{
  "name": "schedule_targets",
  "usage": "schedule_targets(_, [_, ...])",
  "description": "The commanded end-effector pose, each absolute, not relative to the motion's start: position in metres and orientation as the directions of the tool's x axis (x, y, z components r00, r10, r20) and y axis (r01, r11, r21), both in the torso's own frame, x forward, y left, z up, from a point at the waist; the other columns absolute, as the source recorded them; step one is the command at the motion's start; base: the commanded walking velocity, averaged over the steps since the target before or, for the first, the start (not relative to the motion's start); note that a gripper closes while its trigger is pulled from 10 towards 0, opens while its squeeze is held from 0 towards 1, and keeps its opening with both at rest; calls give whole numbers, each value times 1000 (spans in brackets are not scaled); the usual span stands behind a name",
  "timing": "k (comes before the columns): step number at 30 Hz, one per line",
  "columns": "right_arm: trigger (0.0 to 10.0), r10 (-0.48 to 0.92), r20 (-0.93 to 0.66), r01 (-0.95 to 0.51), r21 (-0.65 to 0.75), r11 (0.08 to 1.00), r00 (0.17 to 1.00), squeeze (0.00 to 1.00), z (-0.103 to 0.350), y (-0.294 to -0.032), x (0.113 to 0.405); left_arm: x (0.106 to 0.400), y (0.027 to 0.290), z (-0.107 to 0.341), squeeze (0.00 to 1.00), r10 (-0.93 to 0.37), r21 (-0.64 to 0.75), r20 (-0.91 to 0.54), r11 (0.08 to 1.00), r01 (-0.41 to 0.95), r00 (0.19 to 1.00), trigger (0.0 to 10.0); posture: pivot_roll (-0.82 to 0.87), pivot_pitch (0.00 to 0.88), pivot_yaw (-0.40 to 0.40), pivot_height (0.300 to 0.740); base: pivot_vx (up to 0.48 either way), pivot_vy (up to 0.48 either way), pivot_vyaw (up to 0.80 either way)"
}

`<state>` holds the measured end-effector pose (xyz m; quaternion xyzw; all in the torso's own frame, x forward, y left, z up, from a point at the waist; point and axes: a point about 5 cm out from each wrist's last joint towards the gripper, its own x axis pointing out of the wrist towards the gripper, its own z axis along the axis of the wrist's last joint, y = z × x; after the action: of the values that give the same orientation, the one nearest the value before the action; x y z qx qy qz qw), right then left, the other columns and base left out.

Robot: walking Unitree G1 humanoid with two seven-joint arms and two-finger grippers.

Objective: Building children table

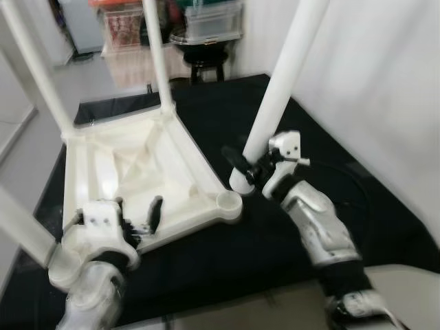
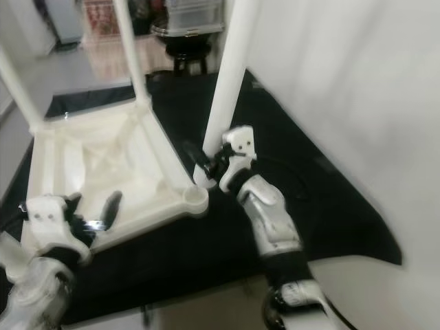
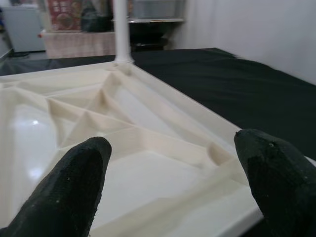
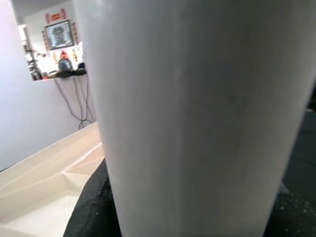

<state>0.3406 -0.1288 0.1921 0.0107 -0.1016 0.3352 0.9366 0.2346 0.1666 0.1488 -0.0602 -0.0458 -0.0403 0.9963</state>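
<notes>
One loose leg (image 1: 278, 96) was clamped in your right gripper (image 1: 242, 167) beside the upturned tabletop's (image 1: 148, 172) empty corner socket (image 1: 229, 201) — left gripper (image 1: 137, 214) hovered wide open over its near edge.

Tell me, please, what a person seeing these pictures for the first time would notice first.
First comes the cream plastic tabletop, lying upside down on the black mat with white round legs standing up from three of its corners. Next, the right gripper holds a fourth white leg upright, its lower end close beside the empty corner socket. The left gripper hovers with jaws open over the tabletop's near edge.
</notes>
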Motion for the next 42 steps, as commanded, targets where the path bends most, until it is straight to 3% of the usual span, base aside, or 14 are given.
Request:
schedule_targets(1, [10000,687,220,-689,-82,720,692,0,200,-111,338,233,174,147,0,-48,-74,74,996,54,996,10000,-61,48,34,740,0,0,800])
schedule_targets(8, [10000,753,186,-740,-148,657,631,0,204,-109,336,231,164,144,0,-114,-15,43,993,114,993,10000,-62,49,28,740,0,-206,800])
schedule_targets(11, [10000,739,156,-717,-178,674,656,0,202,-112,339,229,163,143,0,-115,-30,41,993,116,993,10000,-59,54,23,740,0,-480,0])
schedule_targets(31, [10000,713,55,-690,-208,693,699,0,187,-114,344,224,159,145,0,-156,-60,30,986,158,987,10000,-51,83,28,740,0,0,0])
schedule_targets(38, [10000,830,-5,-817,-174,549,558,0,189,-117,352,212,144,148,0,-365,-47,3,930,364,931,10000,-37,127,28,740,0,0,0])
schedule_targets(40, [10000,868,19,-860,-130,494,496,0,205,-126,362,202,135,151,0,-461,0,-16,887,461,887,10000,-13,163,16,740,0,0,0])
schedule_targets(42, [10000,890,69,-886,-87,455,450,0,218,-133,365,196,133,153,0,-478,16,-21,878,479,878,10000,-7,187,15,740,0,0,0])
